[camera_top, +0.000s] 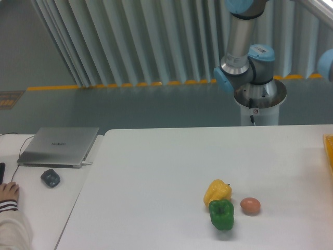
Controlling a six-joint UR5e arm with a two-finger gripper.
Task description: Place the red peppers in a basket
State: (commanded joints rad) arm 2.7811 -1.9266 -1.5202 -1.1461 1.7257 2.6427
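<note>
A white table point(156, 172) at a UR5e station, from the fixed camera — the silver-and-blue robot arm point(244, 62) rises from its pedestal and runs out of frame at upper right, taking the gripper with it, so the tool's state is not shown. The glossy red bell pepper is nowhere in the picture. The yellow-orange basket point(330, 152) shows only as a thin strip at the table's right edge; whether the pepper lies inside cannot be told.

Left on the table: a lumpy yellow bell pepper point(216, 191) touching a waxy green bell pepper point(222, 214), and just beside them a small matte orange-brown round fruit point(250, 205). On the adjoining desk sit a closed silver laptop point(59, 146) and a dark computer mouse point(50, 178) — a person's hand point(8, 192) rests at the far left.

Judging by its neighbours, the red pepper would be light, hollow and smooth-skinned, likely slick, best gripped across its broad shoulders, not by the stem.
</note>
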